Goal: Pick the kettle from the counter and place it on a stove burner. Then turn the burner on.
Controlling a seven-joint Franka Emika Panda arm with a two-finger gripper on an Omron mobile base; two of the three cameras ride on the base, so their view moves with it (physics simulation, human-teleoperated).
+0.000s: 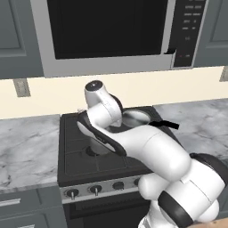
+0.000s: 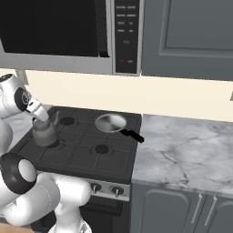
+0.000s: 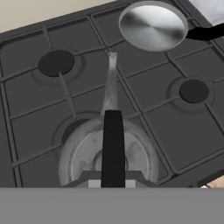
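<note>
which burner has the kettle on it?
The front-left burner: the kettle sits on it, under the hand. The back-right one holds the frying pan; the back-left and front-right burners are bare.

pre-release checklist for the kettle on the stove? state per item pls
1. Gripper shut on the kettle handle: ok.
2. Kettle over the front-left stove burner: ok.
3. Kettle base resting on the grate: cannot tell.
4. Kettle upright, spout toward the back: ok.
5. Frying pan on the back-right burner, apart from the kettle: ok.
6. Knobs on the front panel unobstructed: ok.
</note>
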